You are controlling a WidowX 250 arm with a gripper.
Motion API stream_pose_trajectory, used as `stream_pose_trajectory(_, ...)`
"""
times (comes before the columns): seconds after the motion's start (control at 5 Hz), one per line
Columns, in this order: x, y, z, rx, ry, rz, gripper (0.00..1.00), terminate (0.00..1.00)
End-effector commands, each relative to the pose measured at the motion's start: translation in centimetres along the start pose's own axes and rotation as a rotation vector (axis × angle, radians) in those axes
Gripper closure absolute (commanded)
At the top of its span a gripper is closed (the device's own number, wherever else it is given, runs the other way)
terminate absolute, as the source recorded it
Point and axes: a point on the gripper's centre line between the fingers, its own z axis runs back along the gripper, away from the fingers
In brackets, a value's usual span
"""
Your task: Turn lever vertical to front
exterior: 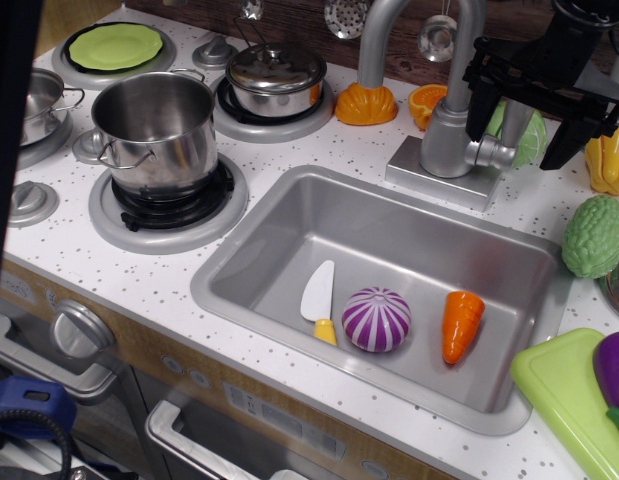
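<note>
The grey faucet body [447, 135] stands behind the sink, with its tall curved spout [389, 25] rising above. On its right side a stubby peg [492, 152] carries the lever [516, 122], a short silver-grey paddle pointing upward. My black gripper [521, 130] comes down from the upper right and is open. One finger [481, 112] is left of the lever and the other finger [561, 145] is right of it, so the lever stands between them. I cannot tell whether either finger touches it.
The sink [289, 215] holds a toy knife [318, 300], a purple onion [376, 319] and a carrot [461, 325]. A steel pot [159, 130] sits on the burner at left. A green cabbage [534, 135], a yellow pepper [611, 160] and a bumpy green gourd [596, 235] lie near the gripper.
</note>
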Motion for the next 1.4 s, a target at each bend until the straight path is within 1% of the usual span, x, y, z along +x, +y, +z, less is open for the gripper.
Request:
stream_pose_trajectory(0.0,0.0,0.0,0.0,0.0,0.0,0.0,0.0,0.0)
stream_pose_trajectory(0.4,1.4,0.2,1.6,0.035,-0.036,-0.025,0.0,0.0)
stream_pose_trajectory(0.6,2.2,-0.1,2.4,0.109,-0.161,-0.017,0.0,0.0)
stream_pose_trajectory(0.8,2.8,-0.5,2.2,0.078,-0.234,0.0,0.0,0.0)
stream_pose_trajectory(1.0,3.5,-0.5,1.6,0.067,-0.293,0.01,0.0,0.0)
stream_pose_trajectory(1.2,4.1,0.4,1.2,0.053,-0.332,-0.002,0.0,0.0)
